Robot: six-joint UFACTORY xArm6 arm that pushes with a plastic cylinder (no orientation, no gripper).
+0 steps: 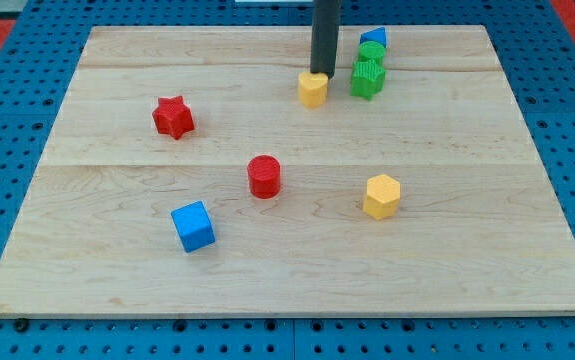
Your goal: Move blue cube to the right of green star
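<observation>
The blue cube (193,226) sits at the view's lower left of the wooden board (467,270). The green star (367,78) stands near the view's top, right of centre. My tip (322,73) is at the top centre, touching or just behind a small yellow block (313,89), left of the green star and far from the blue cube.
A green round block (372,51) and a blue block (375,37) stand just behind the green star. A red star (173,117) is at the left, a red cylinder (264,176) near the centre, and a yellow hexagonal block (381,196) to the right of centre.
</observation>
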